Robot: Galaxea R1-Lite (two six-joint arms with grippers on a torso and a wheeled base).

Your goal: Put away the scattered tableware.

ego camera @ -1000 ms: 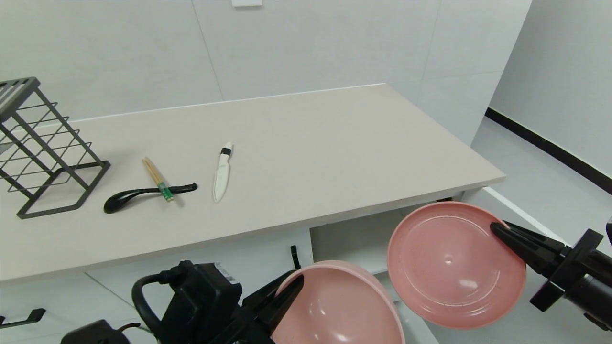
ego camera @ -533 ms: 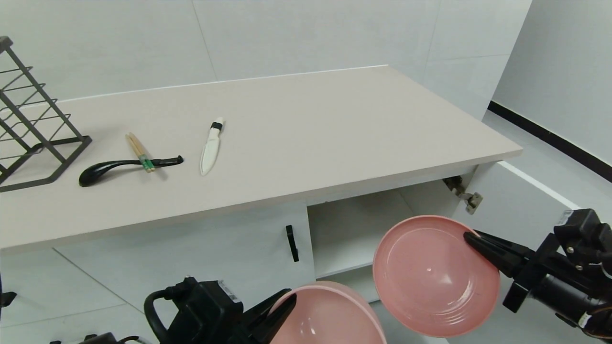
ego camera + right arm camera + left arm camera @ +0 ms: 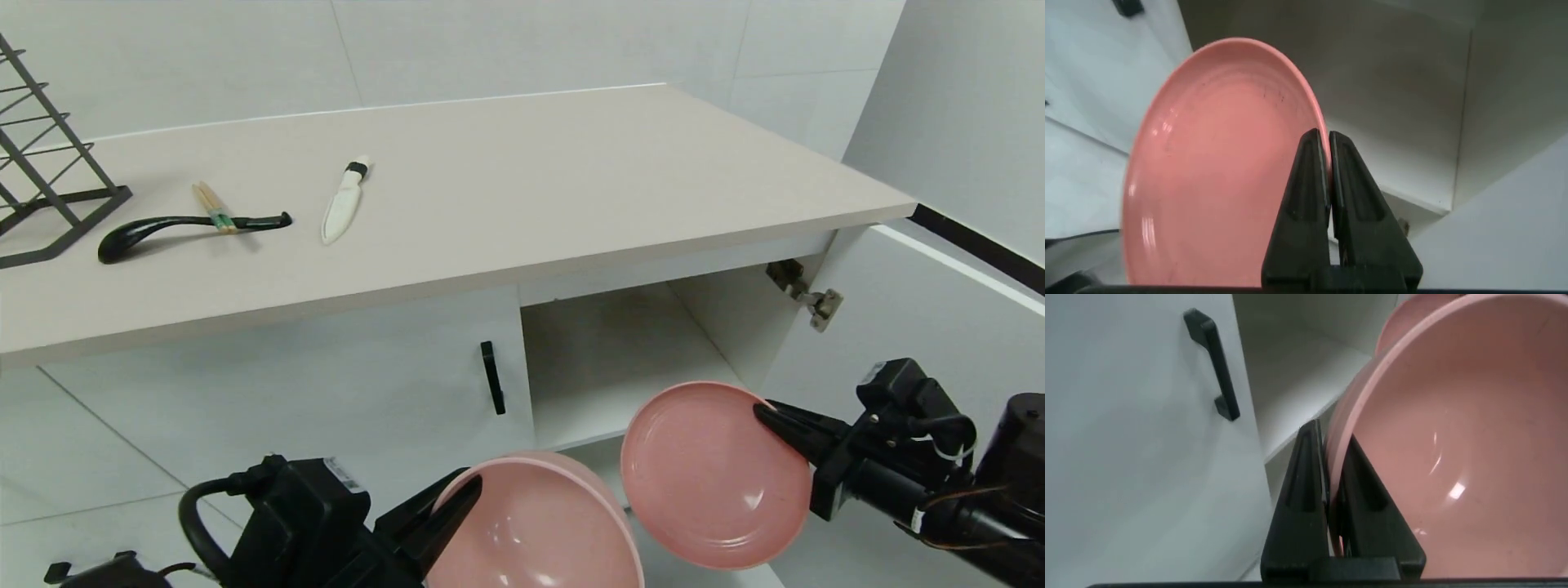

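Note:
My left gripper (image 3: pixel 465 498) is shut on the rim of a pink bowl (image 3: pixel 539 531), held low in front of the counter; the left wrist view has the same bowl (image 3: pixel 1445 449) clamped between the fingers (image 3: pixel 1308 469). My right gripper (image 3: pixel 767 412) is shut on the rim of a pink plate (image 3: pixel 706 478), tilted on edge before the open cabinet (image 3: pixel 612 359). In the right wrist view the plate (image 3: pixel 1217 155) stands in front of the cabinet's interior (image 3: pixel 1396 98). On the counter lie a black spoon (image 3: pixel 155 231), chopsticks (image 3: pixel 212 208) across its handle, and a white knife (image 3: pixel 341 202).
A black wire rack (image 3: pixel 45 155) stands at the counter's far left. The cabinet's right door (image 3: pixel 939 327) hangs open on its hinge (image 3: pixel 804 294); the left door (image 3: pixel 326 384) is closed with a black handle (image 3: pixel 488 389). A white tiled wall backs the counter.
The head view has dropped, so the counter sits higher in the picture and the cabinet opening shows. Both grippers keep their hold; the plate now hangs lower, level with the open cabinet.

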